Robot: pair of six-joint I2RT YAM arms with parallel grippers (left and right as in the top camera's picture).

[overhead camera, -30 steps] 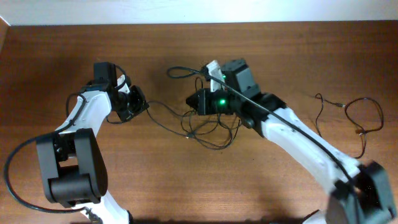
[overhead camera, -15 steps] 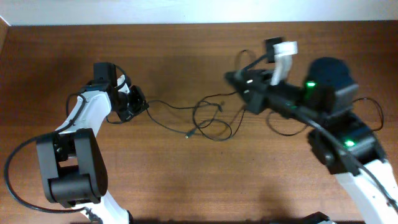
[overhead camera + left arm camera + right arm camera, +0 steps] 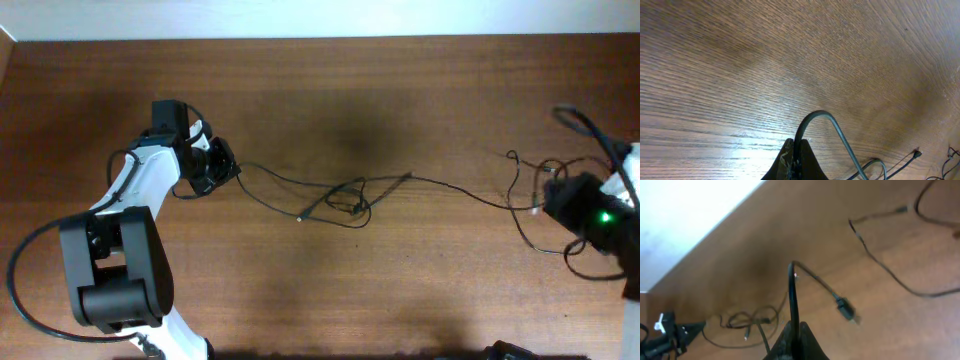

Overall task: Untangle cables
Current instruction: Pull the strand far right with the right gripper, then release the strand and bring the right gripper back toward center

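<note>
This looks like a robotics lab: a bare wooden table (image 3: 330,90) against a white wall (image 3: 300,18), left arm (image 3: 128,190) and right arm (image 3: 590,212) at it, thin cables (image 3: 352,197) strewn on it.

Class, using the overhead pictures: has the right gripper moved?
Yes: the right gripper went from over the cables toward the image's right edge, away from the left gripper.

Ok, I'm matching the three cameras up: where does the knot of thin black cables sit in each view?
Overhead: knot of cables, near the picture's middle.
Left wrist: bottom right corner, thin loops only; possibly the knot.
Right wrist: lower left.
Shared landmark: left tool, left side overhead, bottom edge in its own view, far lower left for right wrist.
</note>
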